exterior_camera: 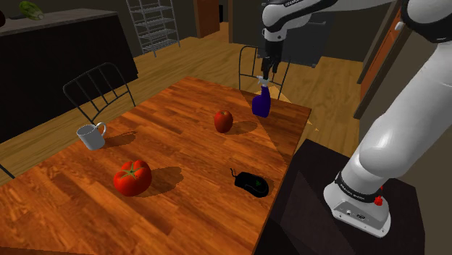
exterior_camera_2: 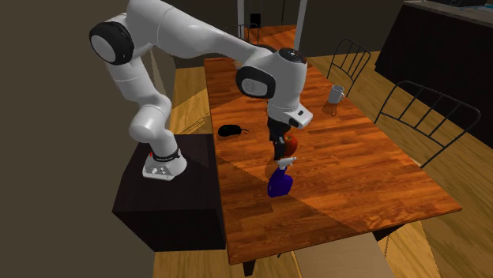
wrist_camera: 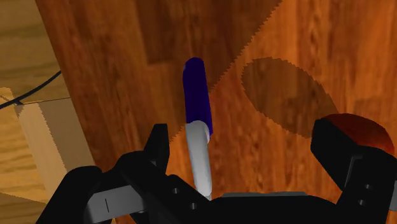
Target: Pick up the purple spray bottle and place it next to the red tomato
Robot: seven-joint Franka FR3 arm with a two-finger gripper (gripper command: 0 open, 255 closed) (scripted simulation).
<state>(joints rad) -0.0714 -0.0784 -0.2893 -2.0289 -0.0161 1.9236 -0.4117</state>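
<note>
Purple spray bottle with pale grey trigger head, upright on table, untouched between wide-spread jaws of gripper

Item 1, spray bottle: on my wrist view its pale head passes behind the gripper body, and I cannot see its end.
Item 2, dark red apple: one black finger covers its lower part.
Item 3, arm: cut by the shoulder view's top and right edges.
Item 4, green thing on the dark counter: cut by the top edge, too small for me to name.
Item 5, worktop: near end cut by the bottom and left edges.
</note>
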